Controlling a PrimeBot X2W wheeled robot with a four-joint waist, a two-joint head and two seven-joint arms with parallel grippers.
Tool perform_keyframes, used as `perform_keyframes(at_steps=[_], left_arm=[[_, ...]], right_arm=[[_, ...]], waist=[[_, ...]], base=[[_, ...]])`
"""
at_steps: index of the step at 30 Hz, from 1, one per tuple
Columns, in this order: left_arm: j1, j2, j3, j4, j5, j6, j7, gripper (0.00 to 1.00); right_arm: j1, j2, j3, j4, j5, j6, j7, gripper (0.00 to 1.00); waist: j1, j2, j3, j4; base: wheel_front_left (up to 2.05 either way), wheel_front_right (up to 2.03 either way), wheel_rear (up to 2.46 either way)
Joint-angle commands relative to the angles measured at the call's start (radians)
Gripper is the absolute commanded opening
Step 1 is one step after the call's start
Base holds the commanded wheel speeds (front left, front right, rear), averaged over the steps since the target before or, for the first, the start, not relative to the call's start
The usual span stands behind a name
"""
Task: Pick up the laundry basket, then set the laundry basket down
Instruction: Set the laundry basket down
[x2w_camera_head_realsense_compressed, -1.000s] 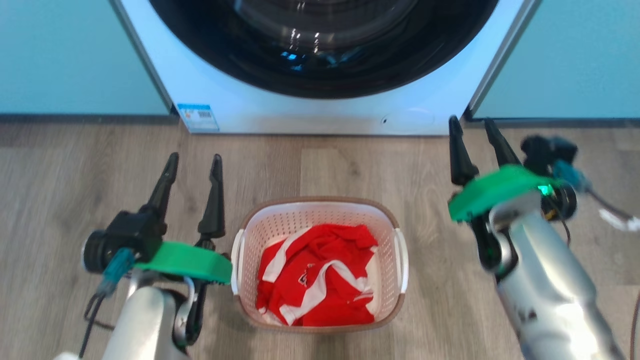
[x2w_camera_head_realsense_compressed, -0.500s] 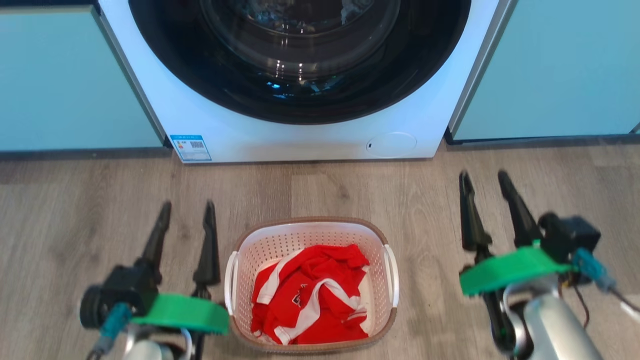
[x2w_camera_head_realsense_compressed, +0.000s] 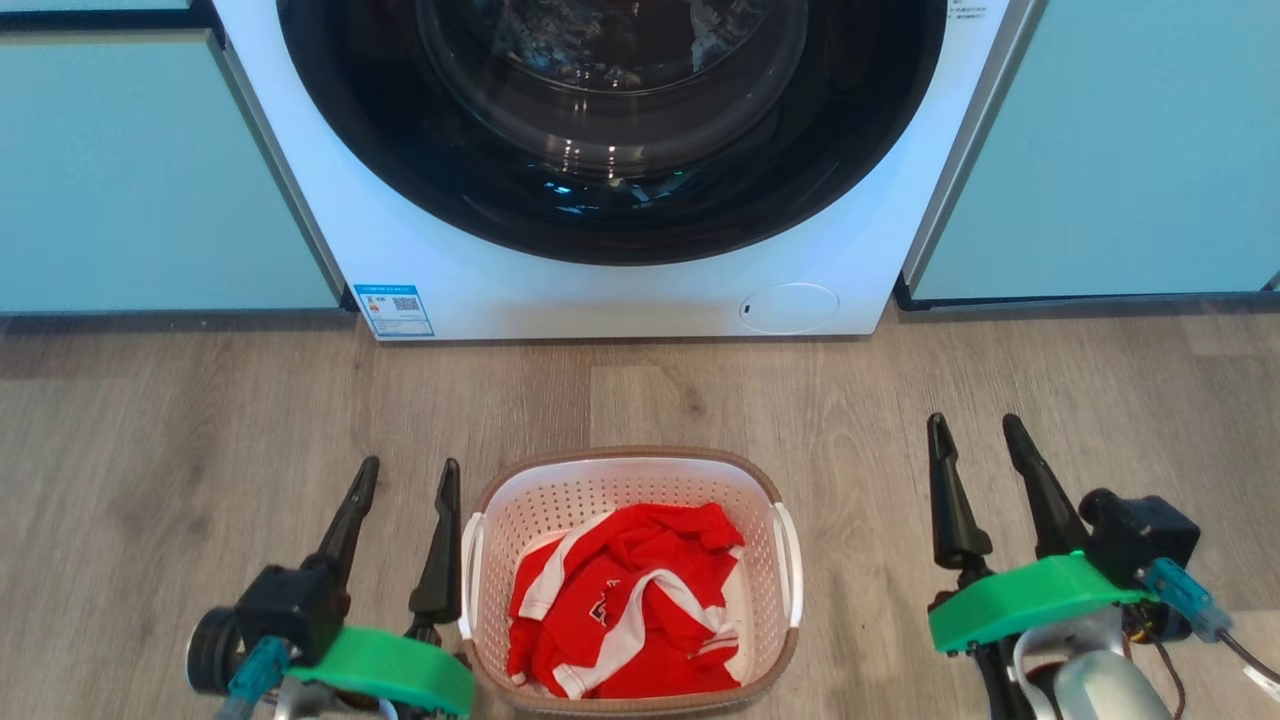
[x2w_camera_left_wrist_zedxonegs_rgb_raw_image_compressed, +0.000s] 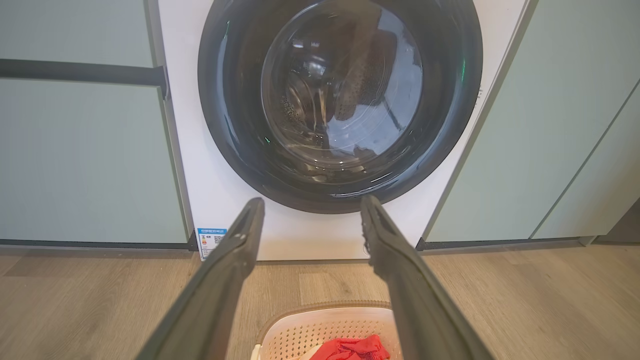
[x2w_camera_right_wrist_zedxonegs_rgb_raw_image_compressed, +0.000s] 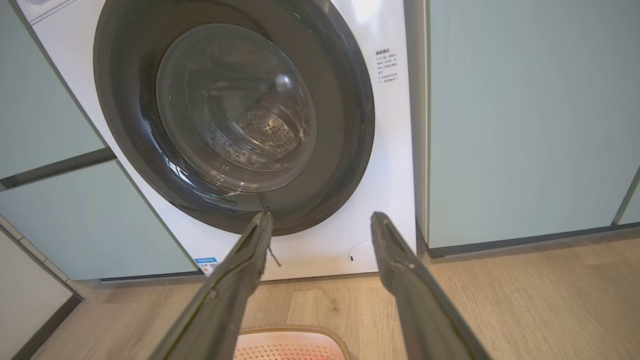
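Observation:
The laundry basket (x2w_camera_head_realsense_compressed: 640, 485), white and perforated with a brown rim, stands on the wood floor in the head view's lower middle, holding red and white clothing (x2w_camera_head_realsense_compressed: 625, 610). My left gripper (x2w_camera_head_realsense_compressed: 408, 476) hangs open just left of the basket's left handle, nothing between its fingers. Well to the right of the basket, my right gripper (x2w_camera_head_realsense_compressed: 972, 430) is open and empty too. In the left wrist view the left gripper (x2w_camera_left_wrist_zedxonegs_rgb_raw_image_compressed: 311, 206) points at the washer, with the basket's far rim (x2w_camera_left_wrist_zedxonegs_rgb_raw_image_compressed: 325, 306) at the bottom. The right gripper (x2w_camera_right_wrist_zedxonegs_rgb_raw_image_compressed: 322, 220) shows open above the basket's rim (x2w_camera_right_wrist_zedxonegs_rgb_raw_image_compressed: 295, 331).
A white front-loading washing machine (x2w_camera_head_realsense_compressed: 620, 290) with a dark round door (x2w_camera_head_realsense_compressed: 610, 120) stands straight ahead, set between pale teal cabinet fronts (x2w_camera_head_realsense_compressed: 150, 170). Bare wood floor (x2w_camera_head_realsense_compressed: 200, 420) lies between the washer and the basket and to both sides.
The head view has tilted up, so the washer shows more and the basket sits lower. Both grippers stay open; the right one has shifted and straightened beside the basket.

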Motion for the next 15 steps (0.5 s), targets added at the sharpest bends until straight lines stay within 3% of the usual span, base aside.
perform_keyframes(at_steps=[1, 15], left_arm=[[-0.023, 0.006, 0.034, -0.032, 0.012, -0.004, -0.005, 1.00], [-0.019, 0.006, 0.036, -0.067, 0.020, -0.003, -0.005, 1.00]], right_arm=[[-0.019, 0.005, 0.020, -0.026, -0.008, -0.002, -0.012, 1.00], [-0.025, 0.005, 0.020, -0.023, -0.012, -0.002, -0.012, 1.00]], waist=[[0.0001, -0.0001, -0.001, 0.000], [0.0001, -0.0001, -0.009, -0.008]], base=[[0.00, 0.00, 0.00], [0.00, 0.00, 0.00]])
